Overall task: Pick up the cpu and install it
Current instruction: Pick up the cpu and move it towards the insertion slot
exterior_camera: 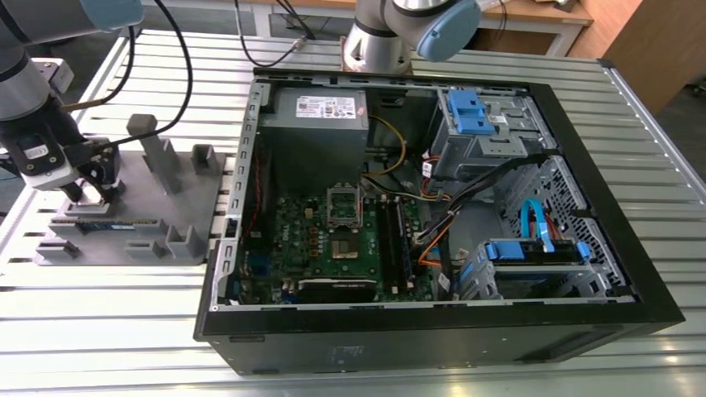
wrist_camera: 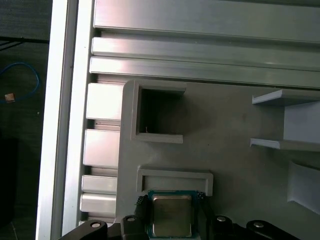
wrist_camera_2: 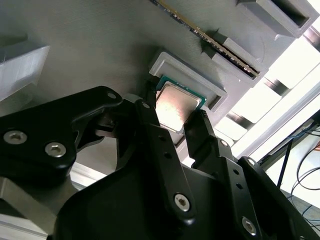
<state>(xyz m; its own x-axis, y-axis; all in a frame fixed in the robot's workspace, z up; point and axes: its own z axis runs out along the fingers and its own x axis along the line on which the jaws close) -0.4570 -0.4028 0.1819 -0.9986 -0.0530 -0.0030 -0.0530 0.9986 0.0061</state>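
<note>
Here the gripper (exterior_camera: 94, 197) hangs over the grey holder tray (exterior_camera: 165, 217) on the slatted bench (exterior_camera: 111, 314), at the exterior view's left, well apart from the open computer case (exterior_camera: 441, 335). The cpu (wrist_camera_2: 176, 102) lies flat in its shallow pocket in the tray. In the second wrist view the black fingers (wrist_camera_2: 200, 131) pinch it, one against each opposite edge.

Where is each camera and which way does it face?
Exterior view: off the arm, looking down on the computer case and holder tray; arm and gripper at the tray.
First wrist view: at the wrist, facing the tray; gripper at the cpu.
Second wrist view: at the wrist, slanted along the gripper to the cpu.
Both wrist views share the cpu.
</note>
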